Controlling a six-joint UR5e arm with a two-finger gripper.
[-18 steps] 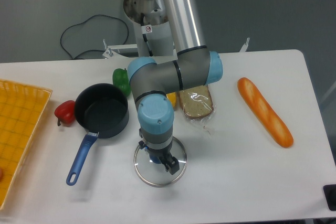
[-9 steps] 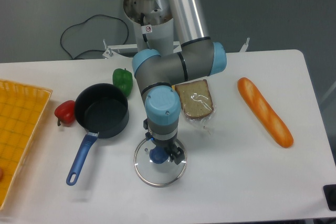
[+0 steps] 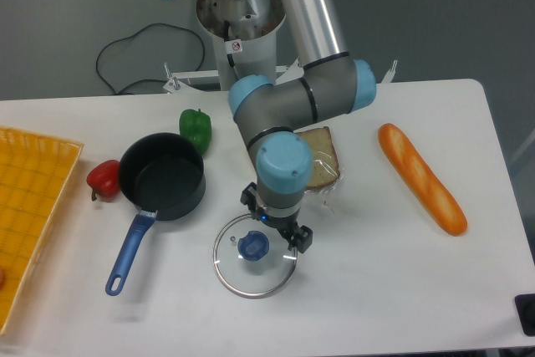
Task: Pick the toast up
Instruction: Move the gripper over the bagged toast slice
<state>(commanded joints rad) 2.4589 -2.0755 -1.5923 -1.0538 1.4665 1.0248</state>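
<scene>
White table (image 3: 401,273); arm hides toast's (image 3: 324,165) left; pincer (image 3: 280,221) state open.

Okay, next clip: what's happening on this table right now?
A single robot arm is working over the table. Its gripper hangs above the right edge of a glass pot lid, holding nothing. The plastic-wrapped toast lies untouched just behind it, partly hidden by the arm. A black saucepan, peppers and a baguette sit around them.
</scene>
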